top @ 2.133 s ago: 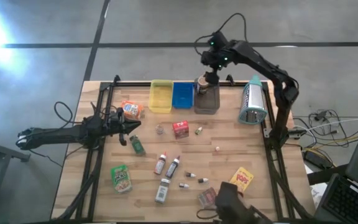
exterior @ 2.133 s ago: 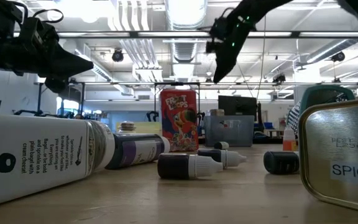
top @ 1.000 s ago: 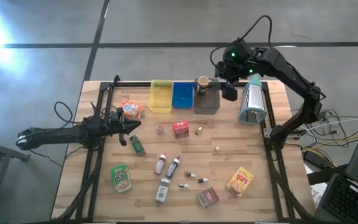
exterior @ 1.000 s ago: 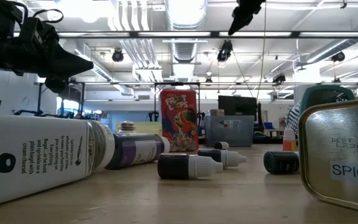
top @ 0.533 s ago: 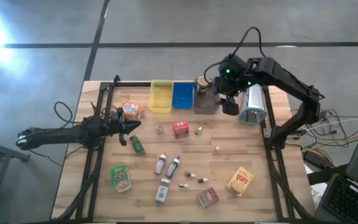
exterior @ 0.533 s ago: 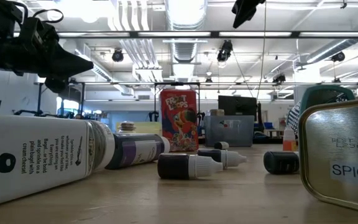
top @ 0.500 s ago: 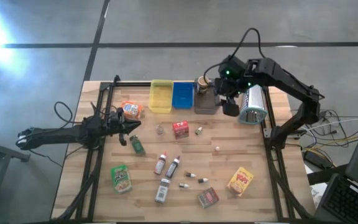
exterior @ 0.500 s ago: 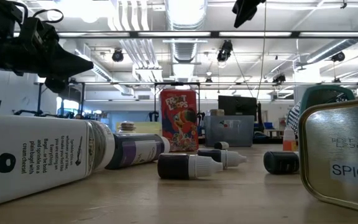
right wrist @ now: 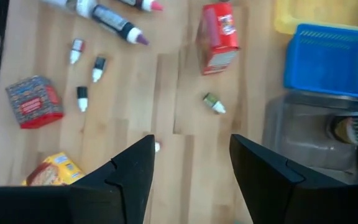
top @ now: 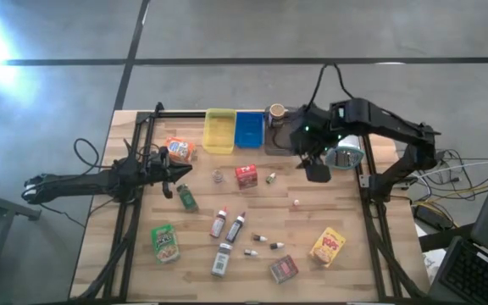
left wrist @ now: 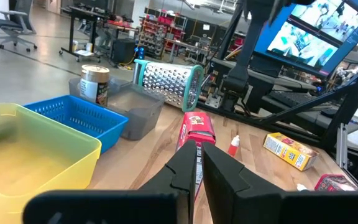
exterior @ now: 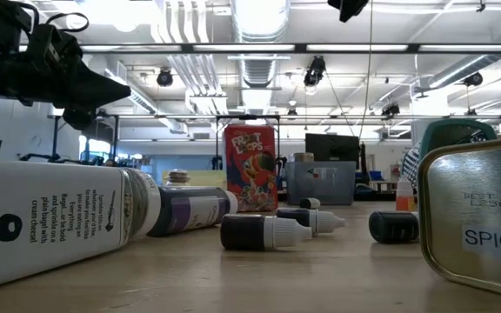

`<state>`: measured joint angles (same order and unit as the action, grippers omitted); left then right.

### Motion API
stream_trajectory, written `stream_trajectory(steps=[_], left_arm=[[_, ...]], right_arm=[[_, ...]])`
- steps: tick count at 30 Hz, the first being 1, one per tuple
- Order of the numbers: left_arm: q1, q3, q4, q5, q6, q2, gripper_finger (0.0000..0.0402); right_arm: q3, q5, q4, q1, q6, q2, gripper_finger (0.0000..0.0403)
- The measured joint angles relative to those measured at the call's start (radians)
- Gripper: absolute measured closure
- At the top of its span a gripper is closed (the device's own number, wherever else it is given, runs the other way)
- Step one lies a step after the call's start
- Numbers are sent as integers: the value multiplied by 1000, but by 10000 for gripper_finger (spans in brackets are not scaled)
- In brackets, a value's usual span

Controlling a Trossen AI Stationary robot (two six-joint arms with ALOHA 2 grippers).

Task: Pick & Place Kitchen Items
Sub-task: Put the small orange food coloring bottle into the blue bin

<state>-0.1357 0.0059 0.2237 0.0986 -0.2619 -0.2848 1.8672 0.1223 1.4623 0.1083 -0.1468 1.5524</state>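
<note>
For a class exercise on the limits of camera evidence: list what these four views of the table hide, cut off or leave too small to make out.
- High view: labels on the small vials are too small to read.
- Low view: the spice tin is cut off by the picture's right edge; the white bottle hides the table behind it.
- Right wrist view: the brown cup runs off the edge.
- Left wrist view: the left hand covers part of the red box.

Three trays are lined up along the surface's (top: pixel 363 246) far edge: yellow tray (top: pixel 219 132), blue tray (top: pixel 249 130), grey tray (top: pixel 280 141). A metal grater (top: pixel 346 152) is laid near the far right corner.
</note>
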Motion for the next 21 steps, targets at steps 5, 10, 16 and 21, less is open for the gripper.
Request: stream_trajectory(steps=[5,10,16,21], left_arm=[[0,0,0,0,0,0,371],[0,0,0,0,0,0,371],[0,0,-8,0,15,0,371],[0,0,-17,0,23,0,371]], right_arm=[[-75,-73,-2,-68,57,0,204],[-164,-108,-20,-109,107,0,204],[-300,-133,-127,-151,154,-20,204],[-449,-134,-246,-178,221,-62,204]])
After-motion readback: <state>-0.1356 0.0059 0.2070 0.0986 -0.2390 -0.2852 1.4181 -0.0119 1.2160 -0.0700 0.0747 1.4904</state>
